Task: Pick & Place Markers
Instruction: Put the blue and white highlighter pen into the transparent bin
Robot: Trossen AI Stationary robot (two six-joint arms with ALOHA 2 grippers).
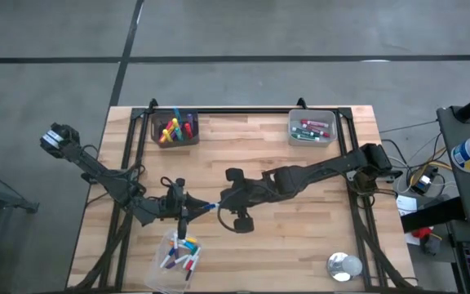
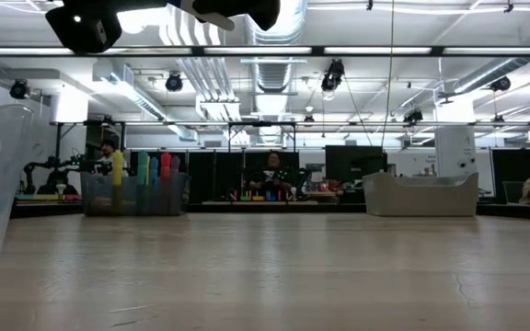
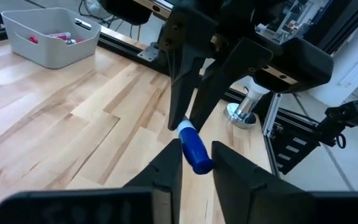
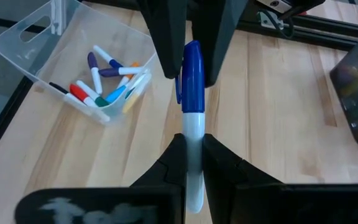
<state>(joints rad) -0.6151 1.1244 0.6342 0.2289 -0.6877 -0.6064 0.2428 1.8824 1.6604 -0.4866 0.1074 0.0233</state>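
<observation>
A marker with a white barrel and blue cap (image 1: 206, 206) hangs above the table's middle, between my two grippers. My right gripper (image 4: 193, 146) reaches in from the table's right and is shut on the barrel. My left gripper (image 3: 196, 149) comes from the left, its fingers closing on either side of the blue cap. Below them, near the front edge, a clear bin (image 1: 178, 257) holds several loose markers (image 4: 107, 84). My left gripper has the marker's blue cap (image 3: 197, 158) between its two fingers, which are not yet shut on it. It comes nearly level from the table's left, with the fingers lying along the marker. The marker is clear of the table. My right gripper pinches the white barrel (image 4: 193, 127) between its two fingers, slanting down from the table's right. The fingers lie along the marker, and the barrel's back end (image 4: 194, 186) runs back between them. The capped end sticks out past the fingertips, lifted clear.
A dark bin (image 1: 175, 128) with upright coloured markers stands at the back left. A grey bin (image 1: 311, 128) with several markers stands at the back right. A small round metal thing (image 1: 343, 265) lies at the front right. Bare wood (image 1: 300, 220) lies between them.
</observation>
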